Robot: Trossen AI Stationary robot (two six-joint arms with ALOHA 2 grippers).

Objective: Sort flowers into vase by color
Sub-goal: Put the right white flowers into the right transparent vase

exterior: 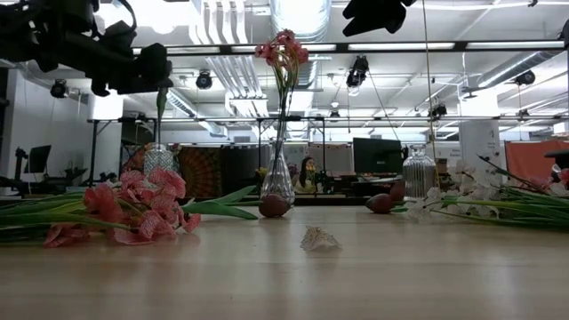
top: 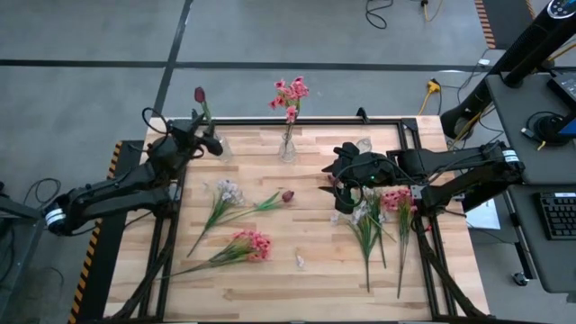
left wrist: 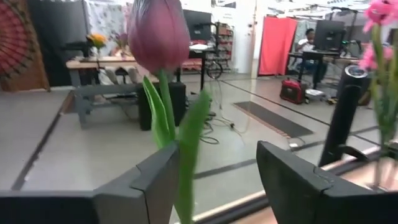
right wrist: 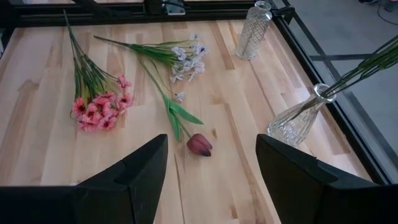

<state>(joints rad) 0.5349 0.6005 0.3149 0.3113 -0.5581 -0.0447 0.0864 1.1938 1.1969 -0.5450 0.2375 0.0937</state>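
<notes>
The pale wooden worktop (top: 306,261) carries scattered pink and white flower sprays. At its far left corner the left gripper (top: 212,144) stands parted around an upright dark red tulip (top: 200,94) above a ribbed glass vase (exterior: 158,158). The right gripper (top: 335,168) hangs open mid-worktop, empty, over a fallen red tulip (right wrist: 199,144).

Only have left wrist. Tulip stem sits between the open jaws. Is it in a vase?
Observer: Looks so. In the low view the stem of that tulip runs down into the ribbed vase.
Operator: Any red ones not sorted?
Observer: At least one: a loose tulip lies mid-table.
Operator: Right arm?
Observer: The right gripper hovers over that loose tulip, jaws open and empty.
</notes>
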